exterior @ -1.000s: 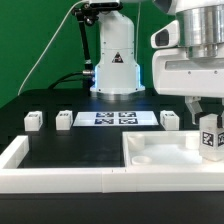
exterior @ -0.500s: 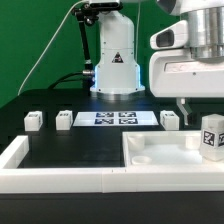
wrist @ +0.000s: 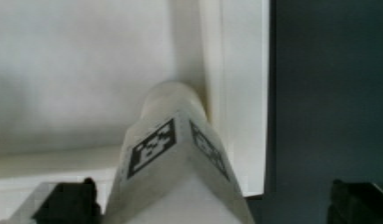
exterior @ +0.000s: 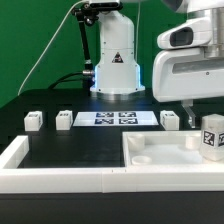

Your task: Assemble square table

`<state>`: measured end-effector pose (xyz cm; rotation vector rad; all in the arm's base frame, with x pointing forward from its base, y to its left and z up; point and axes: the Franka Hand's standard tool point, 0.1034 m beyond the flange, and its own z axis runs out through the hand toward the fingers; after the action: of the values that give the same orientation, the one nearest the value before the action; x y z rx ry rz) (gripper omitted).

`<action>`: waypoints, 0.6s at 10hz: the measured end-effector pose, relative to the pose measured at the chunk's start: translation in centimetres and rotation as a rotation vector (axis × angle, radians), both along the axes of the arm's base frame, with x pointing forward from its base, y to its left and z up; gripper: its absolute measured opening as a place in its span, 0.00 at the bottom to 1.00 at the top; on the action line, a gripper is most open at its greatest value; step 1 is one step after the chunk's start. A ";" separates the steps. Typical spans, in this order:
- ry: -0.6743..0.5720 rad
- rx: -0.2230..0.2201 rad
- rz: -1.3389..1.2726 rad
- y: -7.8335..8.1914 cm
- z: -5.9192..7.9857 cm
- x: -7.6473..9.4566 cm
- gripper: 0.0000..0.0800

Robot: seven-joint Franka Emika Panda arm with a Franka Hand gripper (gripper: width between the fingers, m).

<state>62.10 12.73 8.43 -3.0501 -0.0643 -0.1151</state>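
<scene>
The white square table top (exterior: 160,150) lies at the exterior view's right, tray-like with a raised rim. A white tagged leg (exterior: 211,138) stands upright in its near right corner. It also shows in the wrist view (wrist: 170,150), next to the top's rim (wrist: 241,90). My gripper (exterior: 205,112) hangs just above the leg, open and empty. In the wrist view my gripper (wrist: 214,205) has its dark fingertips (wrist: 72,200) wide apart on either side of the leg, clear of it. Three more small legs stand behind, one (exterior: 33,120), another (exterior: 65,119) and a third (exterior: 170,119).
The marker board (exterior: 115,118) lies flat between the loose legs. A long white border wall (exterior: 60,178) runs along the front and left. The robot base (exterior: 115,60) stands at the back with a cable beside it.
My gripper has opened and shifted a little above the standing leg. The leg stays upright in the top's corner, and nothing else has moved.
</scene>
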 end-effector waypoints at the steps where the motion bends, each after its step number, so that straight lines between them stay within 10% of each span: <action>1: -0.006 -0.007 0.077 -0.1 -0.1 0.0 0.81; 6: -0.080 -0.051 0.354 -0.4 -0.4 0.2 0.81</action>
<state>62.29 12.36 8.03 -3.0245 -0.6160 -0.2118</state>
